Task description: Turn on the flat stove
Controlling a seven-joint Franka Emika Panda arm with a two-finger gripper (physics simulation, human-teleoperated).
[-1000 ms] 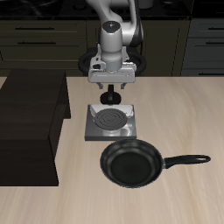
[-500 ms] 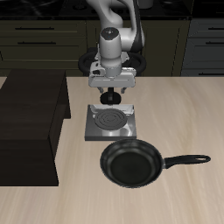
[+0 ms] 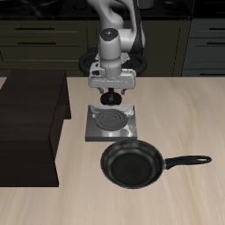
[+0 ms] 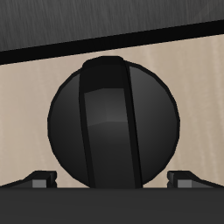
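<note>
Fingers [image 3: 112, 95] hang over the flat stove's [image 3: 110, 122] back edge, straddling its knob [image 4: 112, 122]; grip state unclear

One flat stove [image 3: 110, 123] sits at the table's [image 3: 185, 202] centre, bearing one spiral coil [image 3: 110, 119] and one black knob [image 4: 112, 121]. One frying pan [image 3: 132, 165] lies at five o'clock from it. One dark cabinet [image 3: 31, 123] stands at nine o'clock.

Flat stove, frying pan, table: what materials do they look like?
Flat stove: grey plate with a soft sheen, likely brushed metal; its dark spiral coil looks matte. Its knob: black, faint gloss, possibly plastic. Frying pan: black with a dull highlight, maybe coated metal or cast iron. Table: pale with faint grain lines, looks like light wood or laminate.
</note>
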